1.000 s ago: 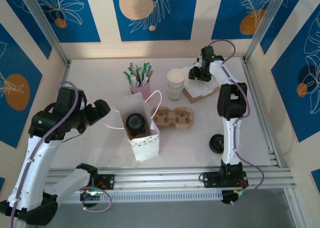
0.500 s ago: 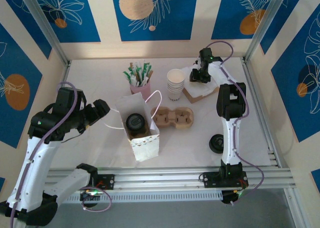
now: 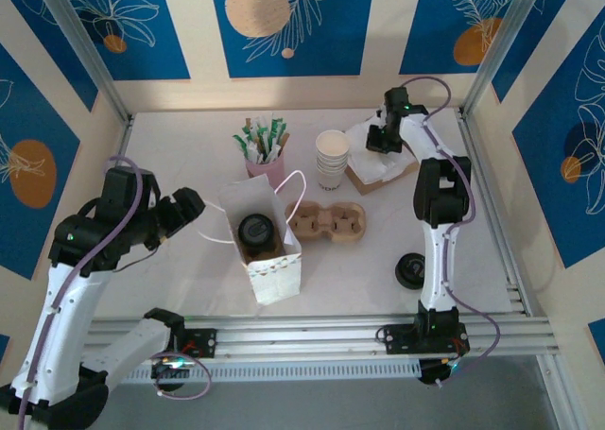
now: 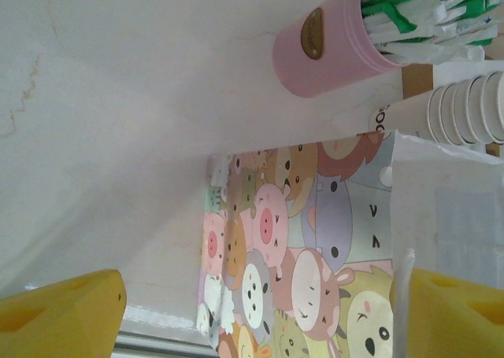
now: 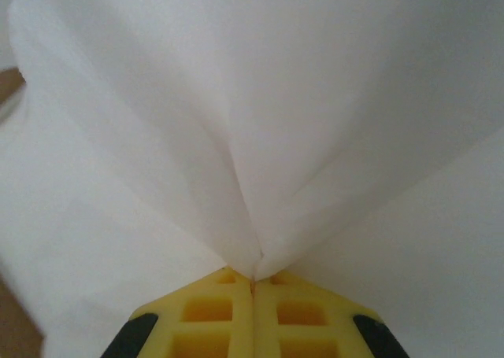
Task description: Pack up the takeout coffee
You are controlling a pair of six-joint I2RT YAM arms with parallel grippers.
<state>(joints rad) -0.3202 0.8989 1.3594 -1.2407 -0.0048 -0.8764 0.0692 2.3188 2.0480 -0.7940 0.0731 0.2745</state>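
Paper bag [image 3: 267, 250] upright at table centre, mouth up, with lidded coffee cup [image 3: 255, 232] upright inside; cup carrier [image 3: 326, 222] just at its 3 o'clock, long axis 9-to-3; left gripper [image 4: 260, 311] at 9 o'clock, spread wide and unloaded; right gripper [image 5: 252, 283] at 1 o'clock, pinched onto white napkin [image 5: 236, 138].

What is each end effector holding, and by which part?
The right end effector pinches a white napkin at a gathered crease; the left end effector is open, holding nothing.
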